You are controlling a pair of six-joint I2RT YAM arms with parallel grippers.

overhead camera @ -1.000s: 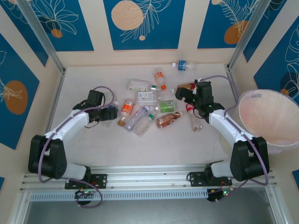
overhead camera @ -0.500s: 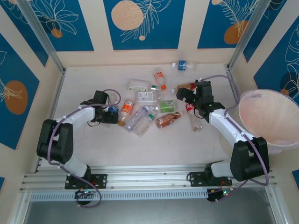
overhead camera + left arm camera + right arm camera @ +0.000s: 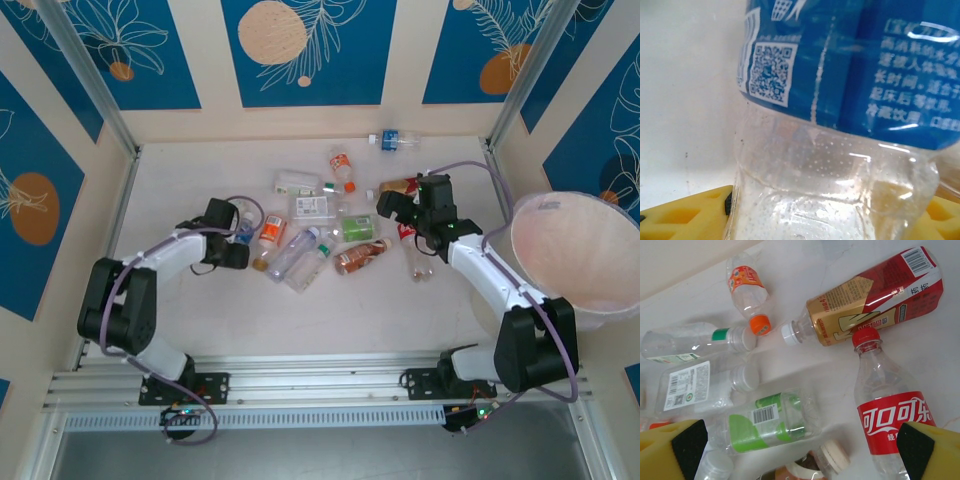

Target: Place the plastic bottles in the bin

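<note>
**Step in hand.** A bottle is being picked up by the left arm. The task appears to be at or near its start. The plastic bottles (image 3: 310,230) lie in a loose pile at mid-counter, and one blue-labelled bottle (image 3: 395,139) lies apart at the far side. The bin (image 3: 580,255) stands at the right edge of the scene, beside the right arm and well apart from the pile.

**Left end effector** (image 3: 236,240). It is stationed at the left end of the pile, about a blue-labelled bottle (image 3: 840,75). The left wrist view shows the bottle's clear body lying between the two yellow fingers (image 3: 685,220). The jaws stand partly open and close against the bottle's sides. Whether they already bear on it firmly cannot be told.

**Right end effector** (image 3: 800,455). The jaws are spread wide and hold nothing. It hovers over the right side of the pile, above a red-capped cola bottle (image 3: 890,410) and a green-labelled bottle (image 3: 765,425). A gold-and-red bottle (image 3: 870,295) lies just beyond them.

**Next move, as judged.**
- The left arm needs a confirmed, firm closure before any lift, because thin plastic may buckle or slip.
- The carry then runs across the counter (image 3: 330,320) to the bin on the right, which is a long reach for that arm.
- The right arm is better placed. It should descend squarely across the cola bottle's body, clear of its neighbours.
</note>
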